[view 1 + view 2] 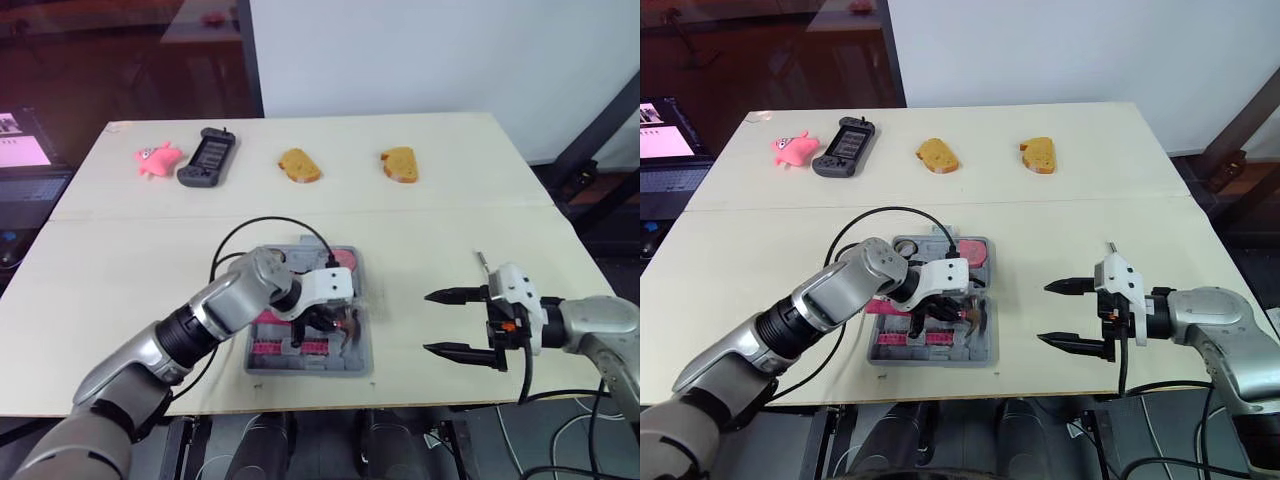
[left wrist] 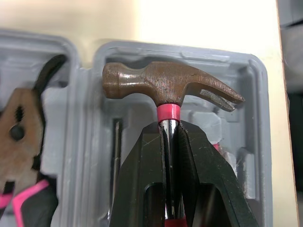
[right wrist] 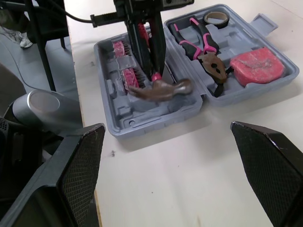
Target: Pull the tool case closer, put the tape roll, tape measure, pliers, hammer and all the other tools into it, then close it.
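Observation:
The grey tool case (image 1: 258,363) lies open near the table's front edge. Inside it are the pliers (image 3: 206,47), the pink tape measure (image 3: 258,64) and the tape roll (image 3: 218,19). My left gripper (image 2: 169,125) is shut on the neck of the hammer (image 2: 161,85), just below its brown head. The head sits over the case's half nearest my right gripper; I cannot tell whether it touches the moulding. My right gripper (image 1: 430,322) stands open above the table, a short way to the right of the case, with nothing between its fingers.
Along the far side lie a pink toy (image 1: 157,158), a black handheld device (image 1: 207,156) and two bread slices (image 1: 299,165) (image 1: 399,163). A black cable (image 1: 270,225) loops over the table behind the case. Pink bit holders (image 3: 124,71) fill part of the case.

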Tool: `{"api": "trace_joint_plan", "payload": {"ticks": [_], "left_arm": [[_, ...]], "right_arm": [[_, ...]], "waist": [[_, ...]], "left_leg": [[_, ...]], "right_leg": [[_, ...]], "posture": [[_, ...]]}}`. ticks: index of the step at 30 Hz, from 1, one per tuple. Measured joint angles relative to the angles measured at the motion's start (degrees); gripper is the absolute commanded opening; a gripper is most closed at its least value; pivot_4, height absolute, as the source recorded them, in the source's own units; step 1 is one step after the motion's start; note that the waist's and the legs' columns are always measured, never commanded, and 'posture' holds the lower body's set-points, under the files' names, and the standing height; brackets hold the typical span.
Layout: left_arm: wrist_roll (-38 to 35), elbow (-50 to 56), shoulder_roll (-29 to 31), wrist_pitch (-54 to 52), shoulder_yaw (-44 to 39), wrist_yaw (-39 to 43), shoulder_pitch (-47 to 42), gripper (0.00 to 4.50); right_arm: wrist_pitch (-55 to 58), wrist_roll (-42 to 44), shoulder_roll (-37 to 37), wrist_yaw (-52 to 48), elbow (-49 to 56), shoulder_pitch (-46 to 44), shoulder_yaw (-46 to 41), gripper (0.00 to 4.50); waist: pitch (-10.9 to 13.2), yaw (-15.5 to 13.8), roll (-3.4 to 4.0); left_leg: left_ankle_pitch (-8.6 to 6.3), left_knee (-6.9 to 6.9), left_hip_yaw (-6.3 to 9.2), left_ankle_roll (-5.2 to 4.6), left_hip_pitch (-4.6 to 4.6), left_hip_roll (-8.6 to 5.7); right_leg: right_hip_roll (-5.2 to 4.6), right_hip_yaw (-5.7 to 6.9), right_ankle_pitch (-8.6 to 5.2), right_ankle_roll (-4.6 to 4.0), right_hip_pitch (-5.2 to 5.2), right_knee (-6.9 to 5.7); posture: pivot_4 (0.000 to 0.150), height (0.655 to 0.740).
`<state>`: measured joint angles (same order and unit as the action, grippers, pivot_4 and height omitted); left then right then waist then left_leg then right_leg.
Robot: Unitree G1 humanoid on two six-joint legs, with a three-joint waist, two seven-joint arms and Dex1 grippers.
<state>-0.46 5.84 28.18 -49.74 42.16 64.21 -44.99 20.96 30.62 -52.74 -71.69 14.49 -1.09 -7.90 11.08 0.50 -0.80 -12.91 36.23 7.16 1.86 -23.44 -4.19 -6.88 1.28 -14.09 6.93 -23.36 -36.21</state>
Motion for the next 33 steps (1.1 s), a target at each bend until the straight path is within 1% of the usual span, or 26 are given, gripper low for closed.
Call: {"api": "trace_joint_plan", "payload": {"ticks": [10, 19, 26, 28, 29, 30, 33], "left_arm": [[2.6, -2.8, -2.7, -1.7, 3.8, -1.4, -2.3, 0.01], [2.8, -2.7, -4.6, -5.5, 4.0, -3.0, -2.6, 0.01], [2.7, -2.4, -4.9, -6.9, 3.9, -3.5, -2.6, 0.01], [2.7, -2.4, -5.1, -7.1, 3.9, -3.6, -2.6, 0.96], [2.7, -2.4, -5.2, -7.1, 3.9, -4.0, -2.6, 1.38], [2.7, -2.4, -5.2, -7.0, 3.9, -4.2, -2.6, 1.72], [2.8, -2.6, -4.9, -7.2, 4.0, -5.0, -2.7, 3.28]], "right_arm": [[0.1, -0.1, 0.0, 1.0, 0.0, -0.4, 0.6, 4.5], [0.6, -0.3, 0.0, 1.1, 0.0, -1.2, 0.7, 4.5], [0.8, -0.6, 0.0, 1.0, 0.0, -1.4, 1.0, 4.5], [0.8, -0.7, 0.0, 1.0, -0.1, -1.8, 1.1, 4.5], [0.8, -0.8, 0.0, 1.0, -0.1, -1.9, 1.1, 4.5], [0.8, -0.8, 0.0, 1.0, -0.1, -2.0, 1.1, 4.5], [0.9, -1.0, 0.0, 1.0, -0.2, -2.3, 1.2, 4.5]], "waist": [[0.0, 0.0, 0.0], [0.0, -0.1, 0.02], [0.0, -0.1, 0.03], [0.0, -0.2, 0.03], [0.0, -0.2, 0.03], [0.0, -0.2, 0.03], [0.0, -0.1, 0.03]], "left_leg": [[0.0, 0.02, 0.0, 0.0, 0.01, -0.03], [0.0, 0.04, 0.01, 0.0, 0.05, -0.03], [0.0, 0.06, 0.01, 0.0, 0.06, -0.03], [0.0, 0.07, 0.02, 0.0, 0.06, -0.03], [0.0, 0.07, 0.02, 0.0, 0.06, -0.02], [0.0, 0.07, 0.02, 0.0, 0.06, -0.03], [0.0, 0.07, 0.02, 0.0, 0.06, -0.03]], "right_leg": [[0.0, 0.0, 0.0, 0.0, 0.01, -0.01], [0.0, 0.0, 0.0, 0.0, 0.08, -0.02], [0.0, 0.0, 0.0, 0.01, 0.09, -0.02], [0.0, 0.0, 0.0, 0.01, 0.11, -0.02], [0.0, 0.0, 0.0, 0.01, 0.11, -0.02], [0.0, 0.0, 0.0, 0.01, 0.11, -0.02], [0.0, 0.0, 0.0, 0.01, 0.1, -0.02]], "posture": [[0.15, 0.74], [0.15, 0.74], [0.15, 0.74], [0.15, 0.74], [0.15, 0.74], [0.15, 0.74], [0.15, 0.74]]}}
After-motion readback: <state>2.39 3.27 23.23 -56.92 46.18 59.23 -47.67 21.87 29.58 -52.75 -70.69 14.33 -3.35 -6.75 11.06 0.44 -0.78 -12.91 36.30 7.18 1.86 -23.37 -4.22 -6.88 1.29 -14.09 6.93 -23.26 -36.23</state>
